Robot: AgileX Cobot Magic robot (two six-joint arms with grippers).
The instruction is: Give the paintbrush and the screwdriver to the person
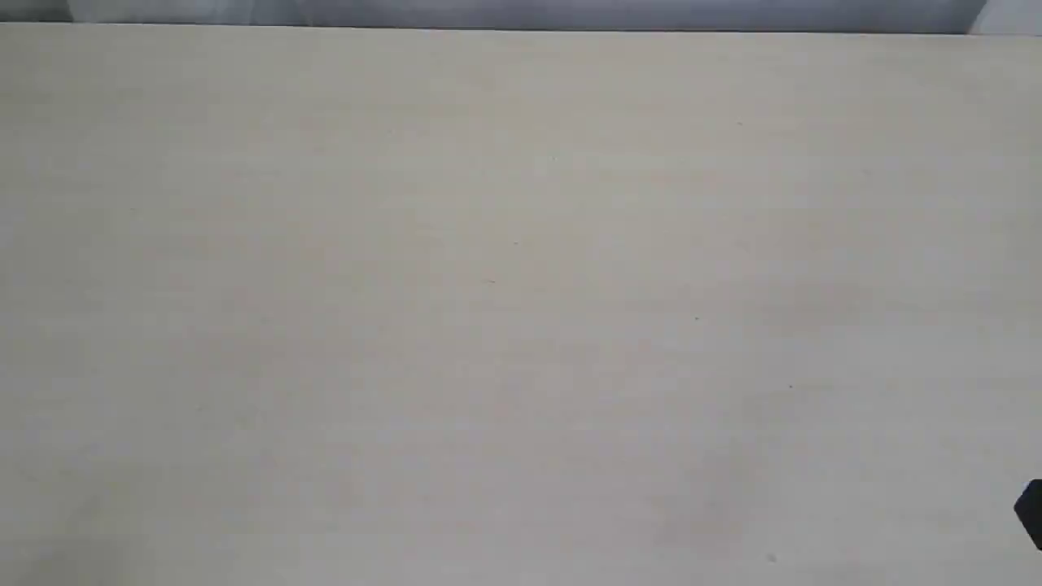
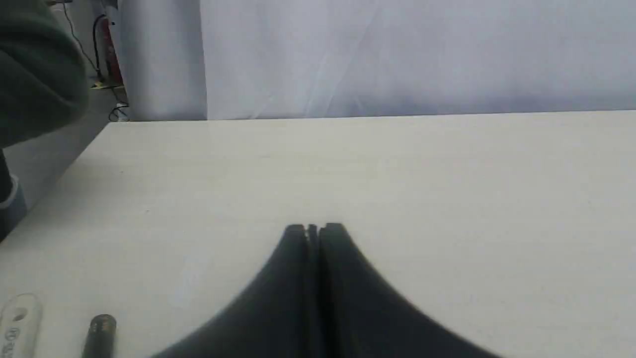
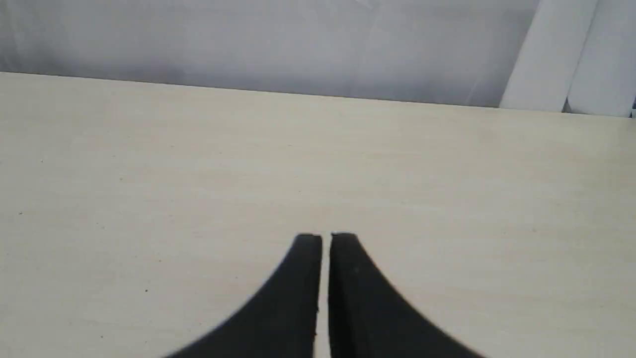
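- Paintbrush point(image 2: 15, 323): lying on table point(image 2: 397, 174), only the holed handle tip showing; probably light, stiff wood, best pinched across the handle.
- Screwdriver point(image 2: 102, 330): just beside it; probably slim, slick, apt to roll; grip the black handle.
- Left gripper point(image 2: 313, 227), right gripper point(image 3: 325, 236): jaws together, empty.
- Person's green sleeve point(image 2: 35, 74): past the table corner.

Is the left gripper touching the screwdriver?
Apart. Left wrist view shows bare table between the shut left gripper and the screwdriver.
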